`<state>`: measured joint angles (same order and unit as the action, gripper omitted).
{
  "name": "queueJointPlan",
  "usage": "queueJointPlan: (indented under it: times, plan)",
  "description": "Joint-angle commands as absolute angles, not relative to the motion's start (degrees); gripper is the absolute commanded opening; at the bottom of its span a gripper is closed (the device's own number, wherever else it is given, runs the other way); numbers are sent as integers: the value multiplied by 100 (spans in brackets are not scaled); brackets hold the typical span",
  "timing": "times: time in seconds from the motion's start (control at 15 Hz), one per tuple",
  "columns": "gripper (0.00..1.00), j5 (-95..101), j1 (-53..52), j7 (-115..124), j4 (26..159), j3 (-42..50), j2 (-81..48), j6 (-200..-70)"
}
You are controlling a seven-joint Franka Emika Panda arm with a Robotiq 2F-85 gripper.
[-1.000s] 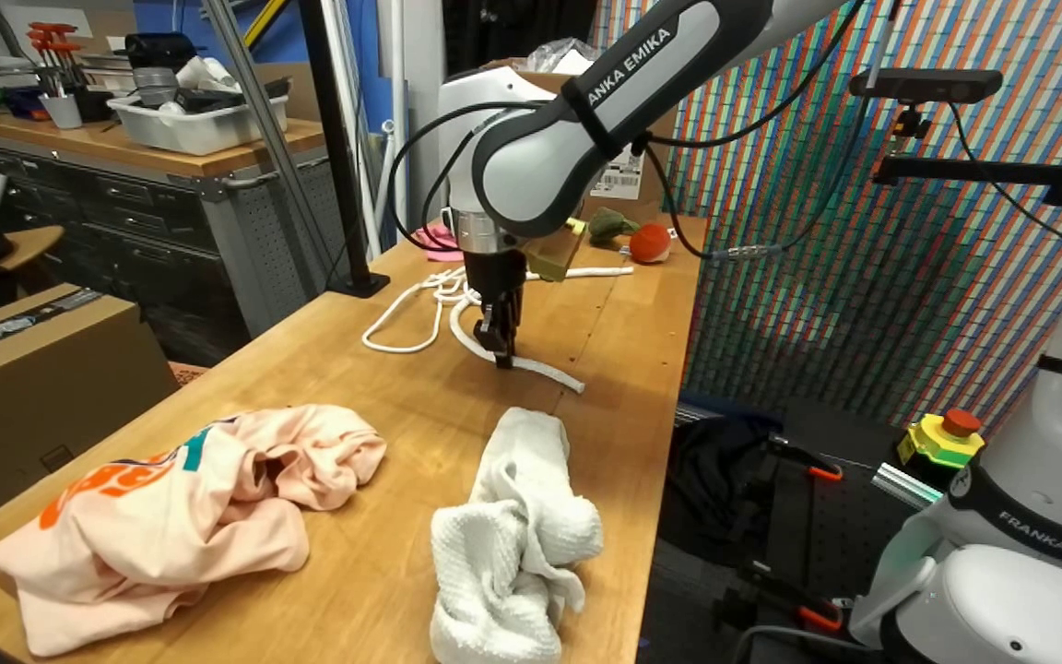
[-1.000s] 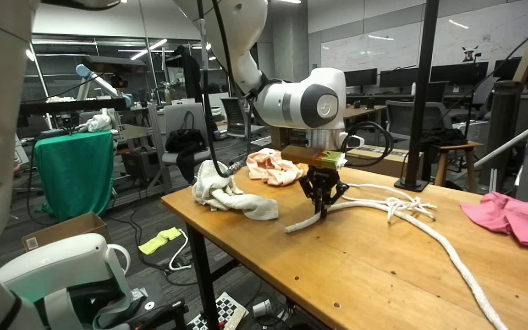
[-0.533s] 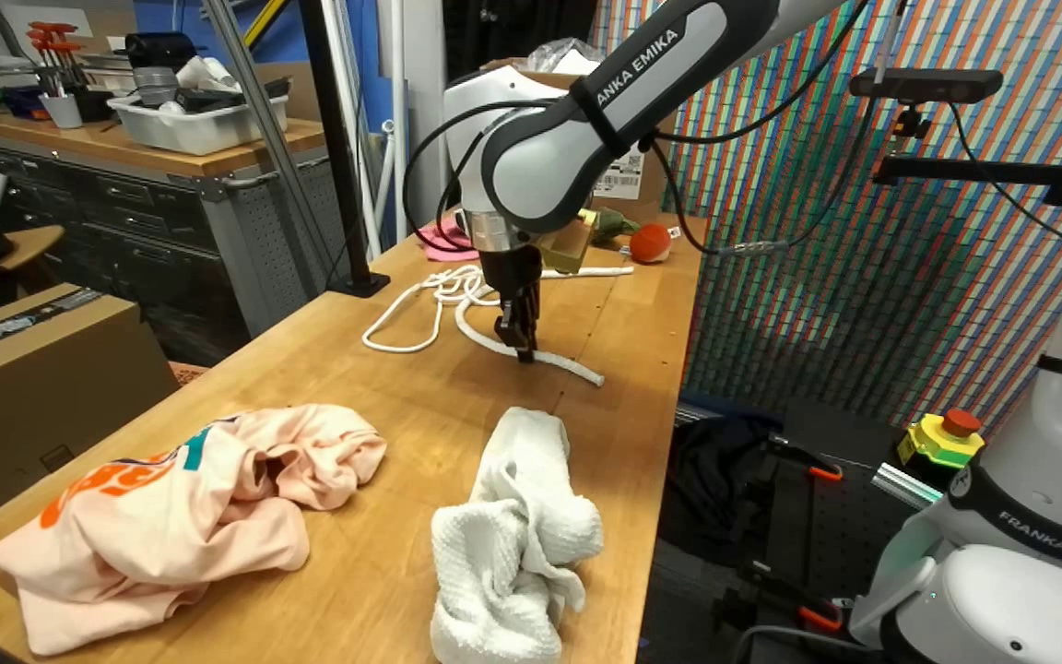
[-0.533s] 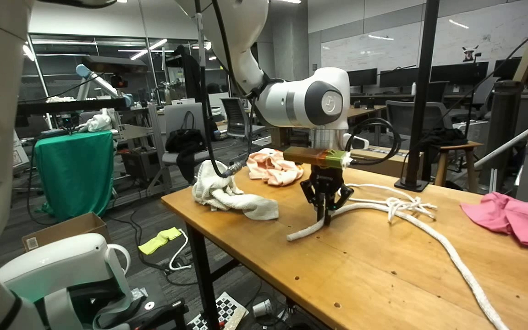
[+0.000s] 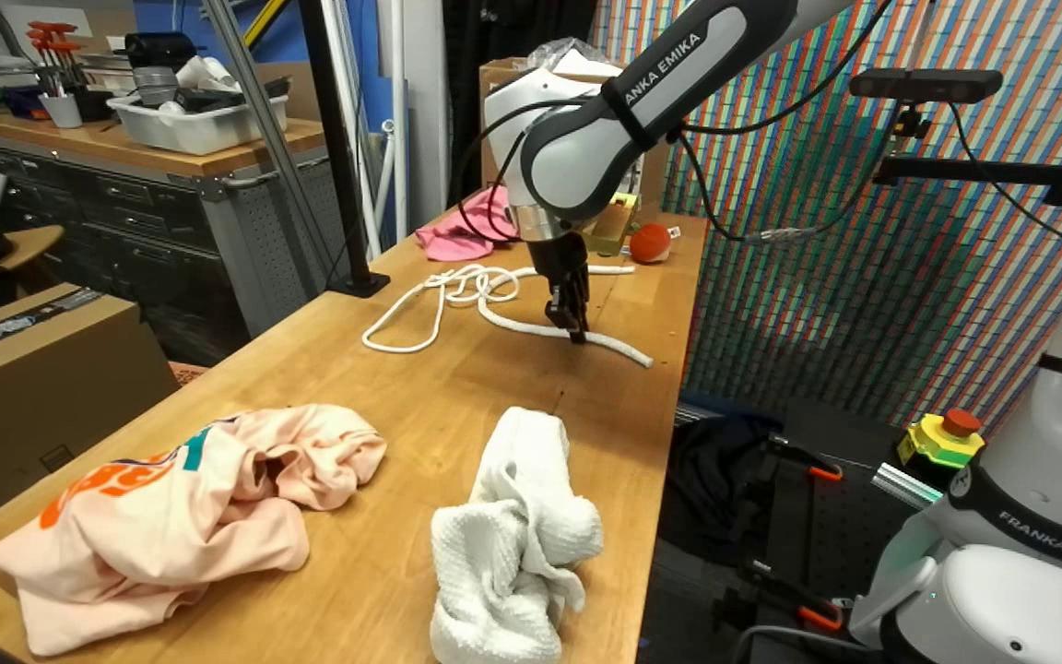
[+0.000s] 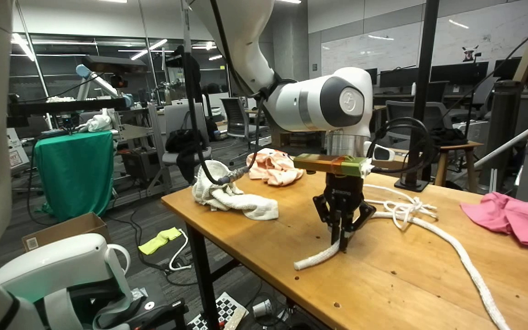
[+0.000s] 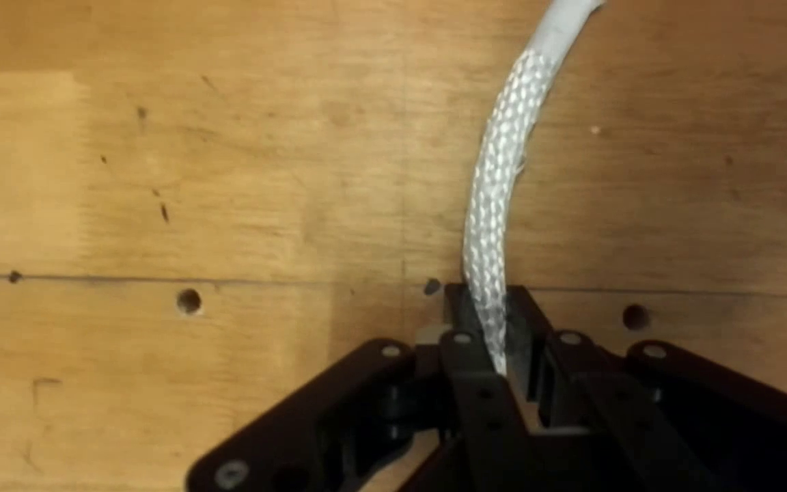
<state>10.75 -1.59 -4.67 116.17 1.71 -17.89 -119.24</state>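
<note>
- Wooden table [image 5: 430, 392] in a cluttered room.
- Black gripper [image 6: 339, 246] clasping a white rope [image 7: 492, 184] near one end; the rope trails across the table.
- Crumpled white towel [image 5: 513, 553] and peach cloth [image 5: 181, 535] well apart.

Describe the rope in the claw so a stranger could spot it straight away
Find the wooden table, then the black claw pointing down over it. Gripped there, near one end, is a white braided rope. Unlike the bunched white towel nearby, it's long and slim, with a smooth tip beyond the braid.
</note>
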Motion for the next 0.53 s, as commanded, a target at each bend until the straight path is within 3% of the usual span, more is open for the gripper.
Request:
queueJointPlan:
  times: [0.0, 0.47]
  plan:
    - [18, 1303, -42, -288, 12039, 291, -1420, -11755]
    - [18, 1782, 193, 110, 12306, 610, -1249, -11773]
